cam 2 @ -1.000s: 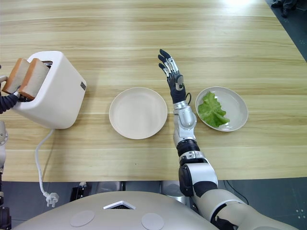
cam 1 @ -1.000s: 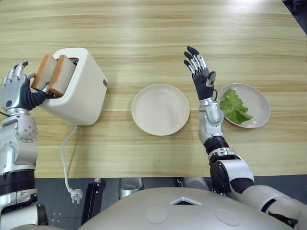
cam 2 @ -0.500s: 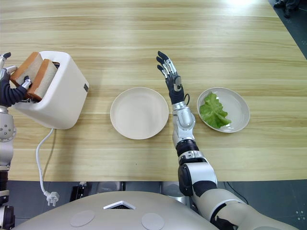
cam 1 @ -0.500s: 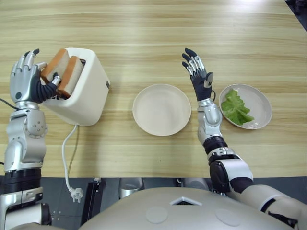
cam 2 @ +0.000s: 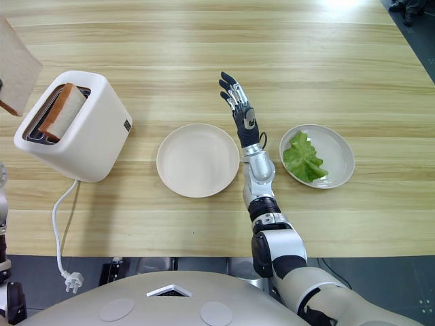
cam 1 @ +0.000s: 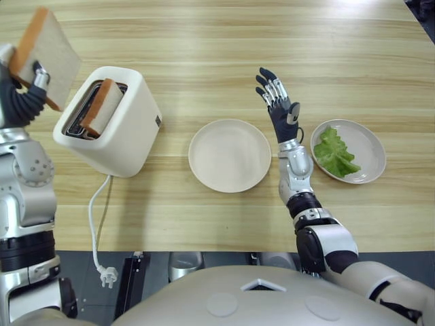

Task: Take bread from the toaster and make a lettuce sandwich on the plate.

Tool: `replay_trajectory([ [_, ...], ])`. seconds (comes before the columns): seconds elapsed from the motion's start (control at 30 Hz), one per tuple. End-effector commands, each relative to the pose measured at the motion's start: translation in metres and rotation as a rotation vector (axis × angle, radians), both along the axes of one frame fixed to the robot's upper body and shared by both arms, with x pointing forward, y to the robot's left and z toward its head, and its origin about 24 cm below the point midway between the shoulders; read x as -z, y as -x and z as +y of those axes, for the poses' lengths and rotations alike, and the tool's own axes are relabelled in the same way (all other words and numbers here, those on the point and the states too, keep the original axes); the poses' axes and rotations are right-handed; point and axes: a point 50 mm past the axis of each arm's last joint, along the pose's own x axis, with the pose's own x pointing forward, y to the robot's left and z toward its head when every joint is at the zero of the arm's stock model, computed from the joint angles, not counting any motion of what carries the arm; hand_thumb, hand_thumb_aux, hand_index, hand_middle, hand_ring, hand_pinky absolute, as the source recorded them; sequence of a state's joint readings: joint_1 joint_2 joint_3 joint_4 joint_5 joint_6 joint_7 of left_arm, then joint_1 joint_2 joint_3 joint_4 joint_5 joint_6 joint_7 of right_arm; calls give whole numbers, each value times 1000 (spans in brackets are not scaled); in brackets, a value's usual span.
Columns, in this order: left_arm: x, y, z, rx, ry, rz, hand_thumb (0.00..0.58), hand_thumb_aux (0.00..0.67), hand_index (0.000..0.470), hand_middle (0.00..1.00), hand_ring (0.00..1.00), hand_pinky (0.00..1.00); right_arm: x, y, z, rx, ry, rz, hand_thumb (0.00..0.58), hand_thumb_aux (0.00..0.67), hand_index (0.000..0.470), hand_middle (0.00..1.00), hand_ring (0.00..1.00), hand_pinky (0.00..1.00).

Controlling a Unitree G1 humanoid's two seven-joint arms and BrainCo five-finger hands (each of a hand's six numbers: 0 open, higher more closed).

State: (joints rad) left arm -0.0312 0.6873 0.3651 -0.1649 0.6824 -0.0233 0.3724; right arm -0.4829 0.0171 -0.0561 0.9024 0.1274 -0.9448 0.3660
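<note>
1. Left eye view: the left hand (cam 1: 18, 100) is gripping a bread slice (cam 1: 46, 54), holding it at 10 o'clock from the toaster (cam 1: 121, 139). A second slice (cam 1: 102, 107) is standing in the toaster's slot.
2. Right eye view: the right hand (cam 2: 241, 117) is hovering with its fingers spread and holding nothing, at 2 o'clock from the plate (cam 2: 198, 161). A lettuce leaf (cam 2: 301, 156) is lying in a dish (cam 2: 341, 151) at 3 o'clock from the plate.

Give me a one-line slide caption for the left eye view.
Left hand holds one bread slice clear of the toaster, second slice in its slot; right hand open between plate and lettuce.
</note>
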Motion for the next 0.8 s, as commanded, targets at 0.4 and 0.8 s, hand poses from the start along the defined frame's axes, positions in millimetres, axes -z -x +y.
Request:
replay_trajectory([
  [0.4,9,-27,-130,901,352,246,580,670,460,1000,1000,1000,-41,14,-110,408,330,-258,0,0,0,0,0,0],
  [0.8,124,-52,-181,1289,656,1102,580,670,460,1000,1000,1000,-5,61,-224,887,1268,-266,0,0,0,0,0,0],
])
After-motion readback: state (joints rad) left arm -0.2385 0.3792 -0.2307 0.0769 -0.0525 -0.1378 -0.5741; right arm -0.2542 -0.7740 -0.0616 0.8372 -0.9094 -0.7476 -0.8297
